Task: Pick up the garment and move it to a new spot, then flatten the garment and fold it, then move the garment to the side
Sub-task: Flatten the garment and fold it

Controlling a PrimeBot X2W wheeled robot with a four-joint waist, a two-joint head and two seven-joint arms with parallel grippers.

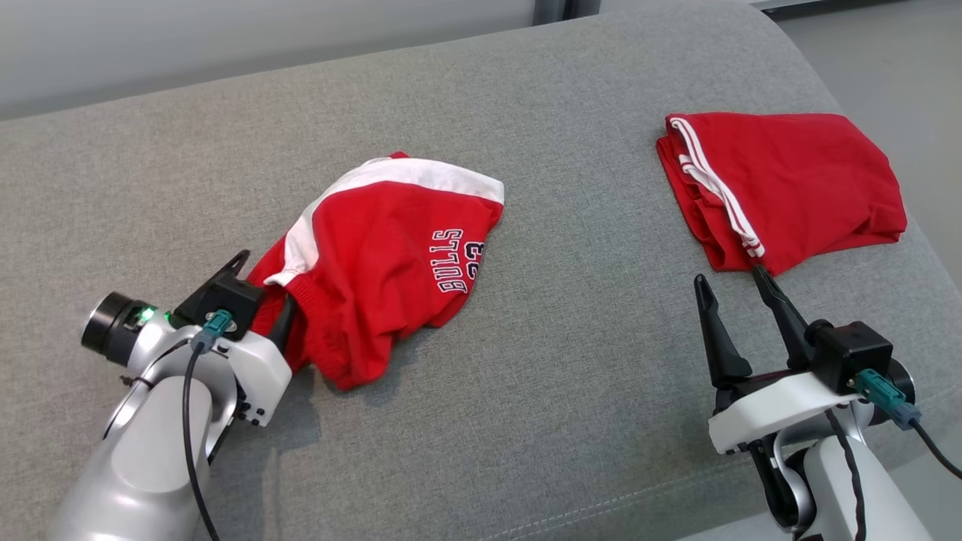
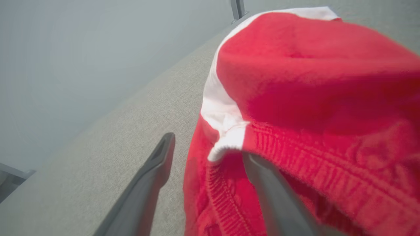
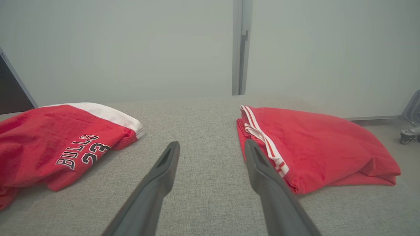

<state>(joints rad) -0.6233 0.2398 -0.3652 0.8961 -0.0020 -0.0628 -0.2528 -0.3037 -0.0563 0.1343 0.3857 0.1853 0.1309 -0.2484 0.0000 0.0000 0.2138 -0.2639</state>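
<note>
A crumpled red garment (image 1: 376, 255) with a white band and "BULLS 23" lettering lies left of centre on the grey cushion (image 1: 571, 361). My left gripper (image 1: 263, 289) stands open at its near-left edge. In the left wrist view the ribbed waistband (image 2: 295, 154) drapes over the right finger (image 2: 272, 196), while the left finger (image 2: 154, 173) hovers over bare cushion beside the cloth. My right gripper (image 1: 729, 276) is open and holds nothing, its tips just short of a second red garment (image 1: 789, 188). The right wrist view shows that gripper (image 3: 211, 144) with the lettered garment (image 3: 59, 144) to its left.
The second red garment (image 3: 315, 147), folded with white stripes along one edge, lies at the far right of the cushion. The cushion's right edge drops to the floor (image 1: 887, 68). A pale wall (image 3: 131, 49) runs behind, and a caster (image 3: 407, 137) stands on the floor at right.
</note>
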